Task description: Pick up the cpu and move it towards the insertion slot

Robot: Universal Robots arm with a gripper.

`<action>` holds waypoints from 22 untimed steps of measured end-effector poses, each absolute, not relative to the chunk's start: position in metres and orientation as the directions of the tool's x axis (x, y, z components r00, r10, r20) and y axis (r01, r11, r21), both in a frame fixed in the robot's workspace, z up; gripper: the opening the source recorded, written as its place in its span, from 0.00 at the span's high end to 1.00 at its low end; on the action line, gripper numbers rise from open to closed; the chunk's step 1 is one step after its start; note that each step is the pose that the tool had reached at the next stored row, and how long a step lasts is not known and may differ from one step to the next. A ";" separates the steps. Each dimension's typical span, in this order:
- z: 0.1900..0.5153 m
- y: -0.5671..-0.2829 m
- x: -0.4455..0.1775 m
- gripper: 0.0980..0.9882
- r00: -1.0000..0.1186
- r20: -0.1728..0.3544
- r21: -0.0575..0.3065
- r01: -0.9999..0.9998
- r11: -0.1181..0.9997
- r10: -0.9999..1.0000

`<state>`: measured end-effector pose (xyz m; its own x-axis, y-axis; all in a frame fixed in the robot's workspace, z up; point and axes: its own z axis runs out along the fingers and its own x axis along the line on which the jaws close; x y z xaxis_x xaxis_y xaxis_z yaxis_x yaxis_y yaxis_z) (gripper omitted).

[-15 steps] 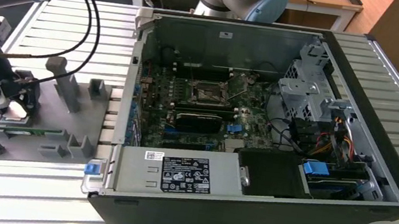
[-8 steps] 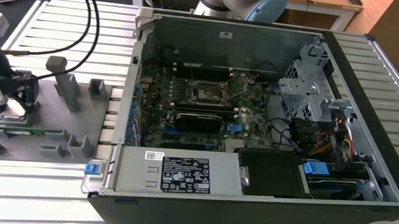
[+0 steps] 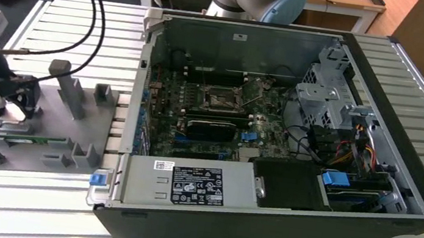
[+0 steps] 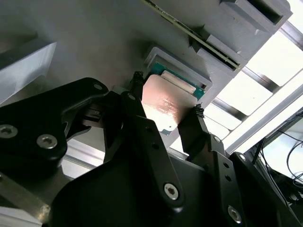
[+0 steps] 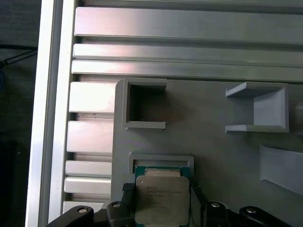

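The hand [image 4: 166, 97] grips the cpu [image 5: 162, 201] by two opposite edges, its black fingers [image 4: 147, 137] tight on either side. The chip has a silvery lid over a green rim, with faint print too small to read. It sits at a shallow pocket in the grey holder [image 5: 213, 156], with open room around it. Beyond lies the slatted bench [image 5: 189, 28]. Well apart, inside the open computer case [image 3: 262, 236], is the insertion slot [image 3: 220, 100].
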<state>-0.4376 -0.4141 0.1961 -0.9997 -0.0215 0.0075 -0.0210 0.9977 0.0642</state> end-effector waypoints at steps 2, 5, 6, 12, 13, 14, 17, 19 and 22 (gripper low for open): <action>0.197 -0.414 -0.438 0.50 -1.000 0.008 0.064 -0.021 0.998 -0.022; 0.199 -0.414 -0.438 0.50 -1.000 0.008 0.064 -0.021 0.998 -0.022; 0.200 -0.414 -0.438 0.50 -1.000 0.008 0.064 -0.021 0.998 -0.021; 0.204 -0.414 -0.438 0.50 -1.000 0.008 0.064 -0.021 0.998 -0.022; 0.205 -0.414 -0.438 0.50 -1.000 0.008 0.064 -0.021 0.998 -0.022; 0.206 -0.414 -0.438 0.50 -1.000 0.008 0.064 -0.021 0.998 -0.021; 0.209 -0.414 -0.438 0.50 -1.000 0.008 0.064 -0.021 0.998 -0.022; 0.210 -0.414 -0.438 0.50 -1.000 0.008 0.064 -0.021 0.998 -0.021; 0.213 -0.414 -0.438 0.50 -1.000 0.008 0.064 -0.021 0.998 -0.021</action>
<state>-0.4376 -0.4141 0.2127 -0.9997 -0.0215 0.0076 -0.0210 0.9977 0.0642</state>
